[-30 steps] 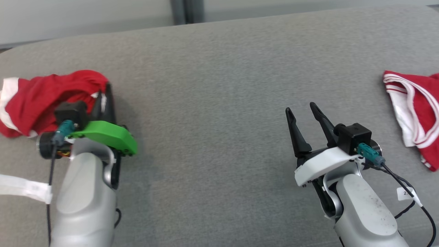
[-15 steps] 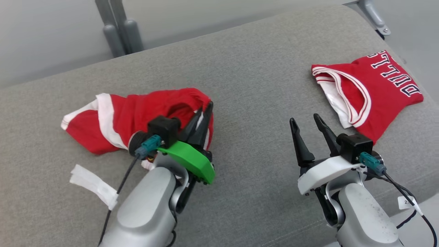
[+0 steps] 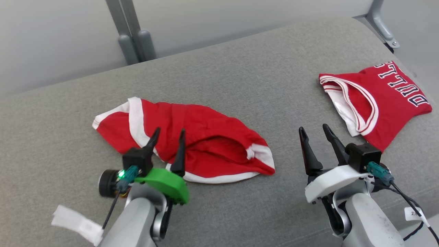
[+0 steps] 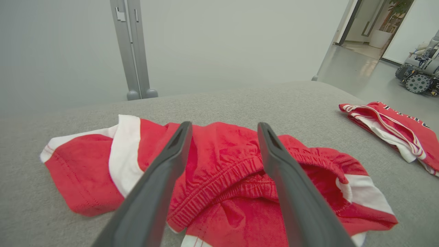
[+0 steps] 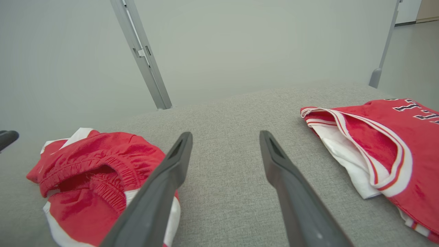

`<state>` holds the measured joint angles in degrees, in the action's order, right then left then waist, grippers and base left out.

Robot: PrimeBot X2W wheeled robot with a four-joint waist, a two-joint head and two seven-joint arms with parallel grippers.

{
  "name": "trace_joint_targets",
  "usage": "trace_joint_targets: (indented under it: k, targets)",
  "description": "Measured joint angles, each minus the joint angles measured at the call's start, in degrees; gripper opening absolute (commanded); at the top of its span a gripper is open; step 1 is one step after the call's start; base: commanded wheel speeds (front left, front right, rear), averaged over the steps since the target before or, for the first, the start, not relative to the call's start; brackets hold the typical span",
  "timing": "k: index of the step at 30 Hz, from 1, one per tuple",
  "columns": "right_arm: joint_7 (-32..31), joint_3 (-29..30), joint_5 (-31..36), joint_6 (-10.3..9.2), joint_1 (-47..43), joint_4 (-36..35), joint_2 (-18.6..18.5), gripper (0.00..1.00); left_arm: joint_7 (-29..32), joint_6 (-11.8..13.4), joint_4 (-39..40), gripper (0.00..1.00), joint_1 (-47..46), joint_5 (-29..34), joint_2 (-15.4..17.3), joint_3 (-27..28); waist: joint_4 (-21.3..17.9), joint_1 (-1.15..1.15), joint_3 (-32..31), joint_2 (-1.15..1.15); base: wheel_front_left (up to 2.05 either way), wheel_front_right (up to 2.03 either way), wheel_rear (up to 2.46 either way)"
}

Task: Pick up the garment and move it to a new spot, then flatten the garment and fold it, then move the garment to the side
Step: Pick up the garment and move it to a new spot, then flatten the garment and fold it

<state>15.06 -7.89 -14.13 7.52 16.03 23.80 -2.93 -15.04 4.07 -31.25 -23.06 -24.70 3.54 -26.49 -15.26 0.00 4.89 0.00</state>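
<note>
The garment [image 3: 212,137] is a pair of red shorts with white trim, lying crumpled on the grey padded surface [image 3: 240,85] left of centre. My left gripper [image 3: 170,130] is open just over its near edge, fingers apart with nothing between them. The left wrist view shows the garment [image 4: 223,161] and its elastic waistband beneath the spread left gripper [image 4: 224,124]. My right gripper [image 3: 313,127] is open over bare surface, to the right of the garment. In the right wrist view the garment [image 5: 96,154] lies left of the right gripper [image 5: 226,133].
A folded red jersey [image 3: 384,99] with white trim and dark lettering lies at the far right, near the surface's corner, also the jersey [image 5: 377,137]. Grey metal posts [image 3: 130,37] stand behind the surface. A white tag [image 3: 77,223] hangs by my left arm.
The head camera has shifted. My left gripper, shut on the garment before, has opened and let it go; the garment now lies spread on the surface. The right gripper stays open.
</note>
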Motion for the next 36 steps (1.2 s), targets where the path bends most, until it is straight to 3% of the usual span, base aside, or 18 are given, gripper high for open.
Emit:
trace_joint_targets:
  k: [10,17,25,32,36]
  targets:
    - [-0.01,1.19,-0.53,0.0,-3.13,-0.07,0.03,1.0,-0.09,1.42,8.61,1.0,16.28,8.14,1.02,15.92,6.82,0.0,-3.29,0.0,0.0,0.0,0.0]
    - [0.0,1.14,-1.04,0.0,-4.61,1.02,0.05,1.0,-0.09,0.87,11.84,1.0,23.42,11.26,-0.24,22.23,10.31,0.0,-5.39,0.0,0.0,0.0,0.0]
    - [0.0,0.93,-0.16,0.0,-5.49,2.54,0.03,1.0,-0.09,-0.52,12.06,1.0,24.68,11.43,-0.63,22.62,11.57,0.0,-5.73,0.0,0.0,0.0,0.0]
    - [0.0,-3.07,5.61,0.01,-3.91,9.1,-0.02,1.0,-0.08,-0.52,11.44,1.0,24.12,10.21,-0.69,19.56,12.81,0.0,-4.83,0.0,0.0,0.0,0.0]
    - [0.0,-1.91,7.53,0.01,-1.93,13.8,-0.07,1.0,-0.09,-0.56,11.13,1.0,23.13,9.8,-0.71,17.93,14.41,0.0,-4.17,0.0,0.0,0.0,0.0]
